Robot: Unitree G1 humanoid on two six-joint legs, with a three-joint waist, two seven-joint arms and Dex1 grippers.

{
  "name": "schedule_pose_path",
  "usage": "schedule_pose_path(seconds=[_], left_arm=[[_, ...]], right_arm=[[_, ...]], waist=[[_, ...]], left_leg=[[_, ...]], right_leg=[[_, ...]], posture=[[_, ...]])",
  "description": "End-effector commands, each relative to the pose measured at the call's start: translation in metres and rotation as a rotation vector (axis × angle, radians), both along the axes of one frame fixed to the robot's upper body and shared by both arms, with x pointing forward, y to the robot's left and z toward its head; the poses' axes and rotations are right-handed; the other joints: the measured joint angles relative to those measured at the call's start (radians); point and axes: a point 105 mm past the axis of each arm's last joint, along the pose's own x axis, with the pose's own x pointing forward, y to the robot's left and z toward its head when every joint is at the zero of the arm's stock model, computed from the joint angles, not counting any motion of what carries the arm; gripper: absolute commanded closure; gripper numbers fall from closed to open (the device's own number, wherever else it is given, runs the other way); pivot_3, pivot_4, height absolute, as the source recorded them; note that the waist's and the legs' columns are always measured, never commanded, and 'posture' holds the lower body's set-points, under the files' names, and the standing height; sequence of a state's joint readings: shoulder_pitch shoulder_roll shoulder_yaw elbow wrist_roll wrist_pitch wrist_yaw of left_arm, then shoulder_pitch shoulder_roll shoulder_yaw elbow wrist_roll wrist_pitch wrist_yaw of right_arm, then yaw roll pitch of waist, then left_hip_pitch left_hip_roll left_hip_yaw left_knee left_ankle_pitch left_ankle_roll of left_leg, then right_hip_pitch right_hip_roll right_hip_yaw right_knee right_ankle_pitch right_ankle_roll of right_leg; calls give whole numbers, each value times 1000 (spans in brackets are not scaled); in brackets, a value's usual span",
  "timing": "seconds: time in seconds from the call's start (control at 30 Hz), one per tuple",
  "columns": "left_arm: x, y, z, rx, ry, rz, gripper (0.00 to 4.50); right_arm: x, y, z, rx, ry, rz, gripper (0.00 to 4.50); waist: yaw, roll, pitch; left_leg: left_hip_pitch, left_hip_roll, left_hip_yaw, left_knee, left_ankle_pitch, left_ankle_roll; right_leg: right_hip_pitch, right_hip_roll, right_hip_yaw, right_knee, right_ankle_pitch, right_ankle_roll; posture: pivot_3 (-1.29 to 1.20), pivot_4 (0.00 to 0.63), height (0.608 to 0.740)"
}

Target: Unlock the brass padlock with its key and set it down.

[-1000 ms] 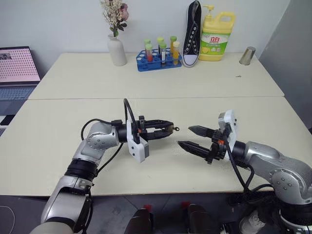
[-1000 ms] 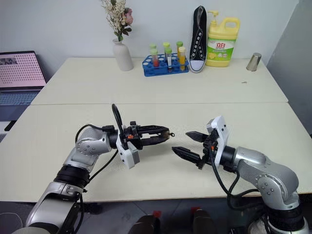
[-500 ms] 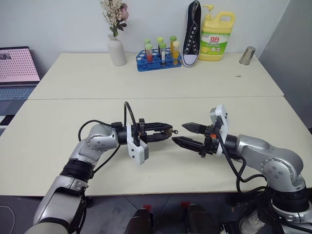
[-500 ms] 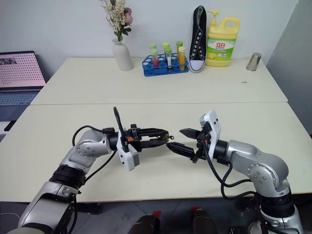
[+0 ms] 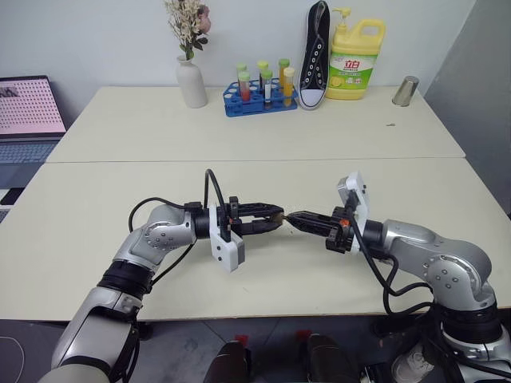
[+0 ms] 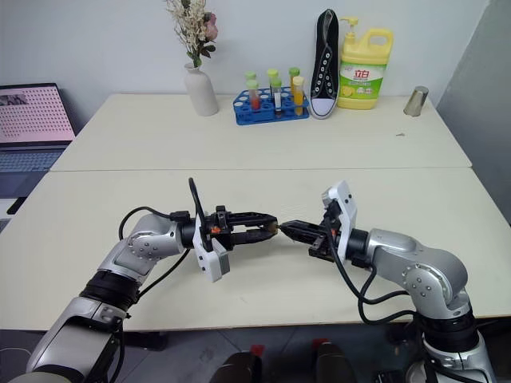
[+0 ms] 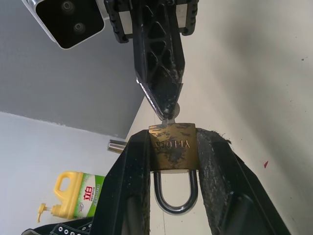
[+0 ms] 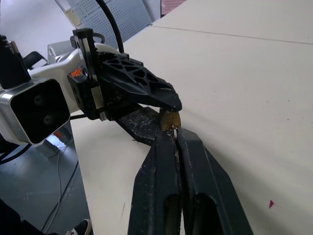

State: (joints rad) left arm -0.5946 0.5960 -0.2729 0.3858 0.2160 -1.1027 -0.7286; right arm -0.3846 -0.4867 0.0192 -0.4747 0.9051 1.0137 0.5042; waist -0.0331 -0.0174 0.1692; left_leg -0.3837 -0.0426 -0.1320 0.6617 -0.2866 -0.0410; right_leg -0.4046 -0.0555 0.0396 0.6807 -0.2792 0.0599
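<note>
The brass padlock (image 7: 172, 147) is pinched by its sides in my left gripper (image 5: 274, 217), which points level toward the right above the table, with the silver shackle (image 7: 175, 196) facing back between the fingers. My right gripper (image 5: 294, 219) meets it tip to tip from the right. It is shut on the key (image 7: 170, 116), a small silvery sliver that reaches the padlock's end face. In the right wrist view the padlock (image 8: 170, 118) shows as a brass spot just beyond the closed fingertips (image 8: 168, 139).
At the table's far edge stand a white vase (image 5: 191, 84), a blue test-tube rack (image 5: 259, 100), a black sneaker (image 5: 314, 56), a yellow detergent bottle (image 5: 354, 60) and a metal cup (image 5: 406, 91). A laptop (image 5: 30, 108) sits at the far left.
My right gripper has moved left up to the padlock and closed its fingers from wide open. The left gripper has kept still with the padlock.
</note>
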Motion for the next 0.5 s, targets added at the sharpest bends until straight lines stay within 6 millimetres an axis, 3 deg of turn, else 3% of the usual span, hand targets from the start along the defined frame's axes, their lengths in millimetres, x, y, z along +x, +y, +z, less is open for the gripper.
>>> schedule_pose_path(seconds=[0.03, 0.37, 0.5], left_arm=[[-4, -3, 12, -20, -54, -25, 3538], [-4, -3, 12, -14, -65, -25, 3538], [-5, -4, 11, 4, -87, -37, 3538]], right_arm=[[-4, 4, 11, 12, -39, 42, 4500], [-4, 3, 10, 16, 7, 51, 4500], [-2, 1, 10, 43, 112, 52, 4500]], waist=[[0, 0, 0], [0, 0, 0], [0, 0, 0]], left_leg=[[0, 0, 0, 0, 0, 0], [0, 0, 0, 0, 0, 0], [0, 0, 0, 0, 0, 0]], right_leg=[[0, 0, 0, 0, 0, 0], [0, 0, 0, 0, 0, 0], [0, 0, 0, 0, 0, 0]], posture=[[0, 150, 740], [0, 150, 740], [0, 150, 740]])
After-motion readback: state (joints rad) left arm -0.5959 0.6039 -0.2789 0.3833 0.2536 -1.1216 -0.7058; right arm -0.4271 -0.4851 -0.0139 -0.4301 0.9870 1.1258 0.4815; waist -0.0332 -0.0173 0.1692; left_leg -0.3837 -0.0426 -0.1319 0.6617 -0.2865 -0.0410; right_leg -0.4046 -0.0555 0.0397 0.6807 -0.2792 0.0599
